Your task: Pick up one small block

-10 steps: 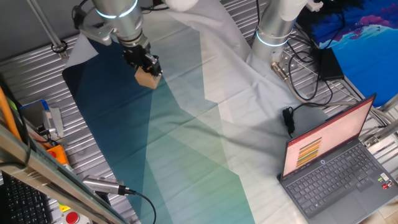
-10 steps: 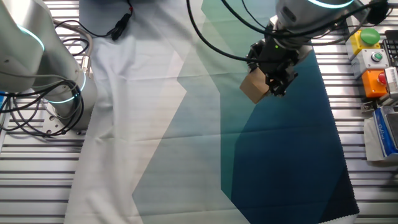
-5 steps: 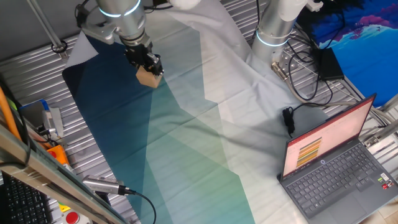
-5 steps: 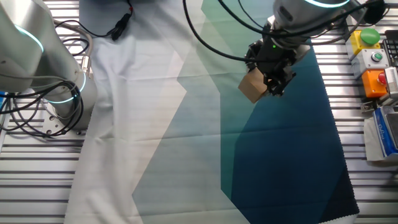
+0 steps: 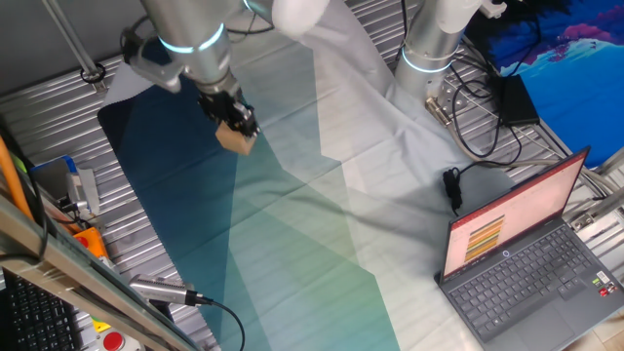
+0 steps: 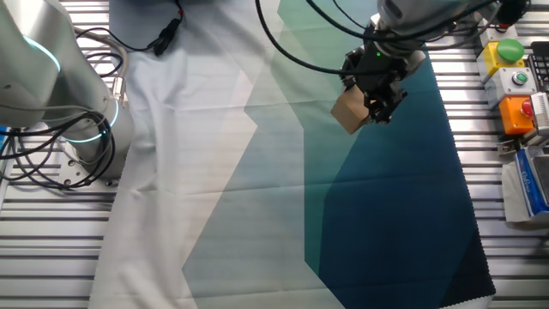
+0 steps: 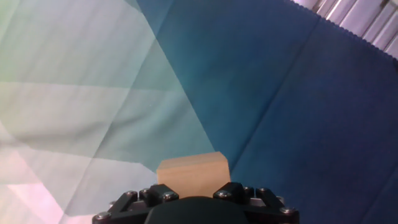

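Note:
The small block (image 5: 237, 140) is a plain light-tan wooden cube. My gripper (image 5: 232, 119) is shut on it and holds it above the blue-green cloth (image 5: 283, 244), clear of the surface. In the other fixed view the block (image 6: 349, 112) hangs at the black fingers (image 6: 377, 105) of the gripper (image 6: 371, 103). In the hand view the block (image 7: 193, 175) sits just ahead of the black gripper body, with the cloth (image 7: 249, 81) far below; the fingertips are hidden behind the block.
An open laptop (image 5: 522, 255) stands at the right. A second robot base (image 5: 429, 44) with cables is at the back. A button box (image 6: 515, 81) sits beside the cloth's edge. A cable and plug (image 5: 161, 292) lie at the front left.
The gripper with the block has shifted a little along the cloth and turned slightly; the block stays gripped and lifted.

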Available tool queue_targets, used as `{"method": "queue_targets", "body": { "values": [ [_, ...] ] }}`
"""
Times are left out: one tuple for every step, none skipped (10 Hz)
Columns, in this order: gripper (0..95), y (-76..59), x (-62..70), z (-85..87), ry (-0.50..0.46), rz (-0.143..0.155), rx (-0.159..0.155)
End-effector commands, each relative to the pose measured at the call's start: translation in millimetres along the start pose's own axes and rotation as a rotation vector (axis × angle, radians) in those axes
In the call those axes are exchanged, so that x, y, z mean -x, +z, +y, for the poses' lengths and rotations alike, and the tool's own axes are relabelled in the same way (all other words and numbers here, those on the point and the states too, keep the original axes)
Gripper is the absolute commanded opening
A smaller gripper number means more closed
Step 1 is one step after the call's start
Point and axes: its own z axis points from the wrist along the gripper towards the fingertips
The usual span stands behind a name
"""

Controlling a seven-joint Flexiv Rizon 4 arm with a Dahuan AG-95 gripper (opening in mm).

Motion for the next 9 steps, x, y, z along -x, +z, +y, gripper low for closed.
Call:
{"method": "queue_targets", "body": {
  "values": [
    [0.0,5.1,7.8,8.0,0.009,-0.005,0.0],
    [0.0,6.4,10.2,11.1,0.015,-0.006,-0.001],
    [0.0,8.9,14.4,17.0,0.03,-0.007,-0.001],
    [0.0,10.0,16.3,19.9,0.037,-0.009,0.001],
    [0.0,11.0,22.5,32.1,0.067,-0.009,0.001],
    [0.0,11.2,25.1,37.2,0.08,-0.009,0.001],
    [0.0,12.9,30.1,46.0,0.106,-0.007,-0.001],
    [0.0,14.4,33.1,50.4,0.12,-0.007,-0.001],
    [0.0,14.9,36.1,53.4,0.129,-0.007,-0.001]
  ]
}}
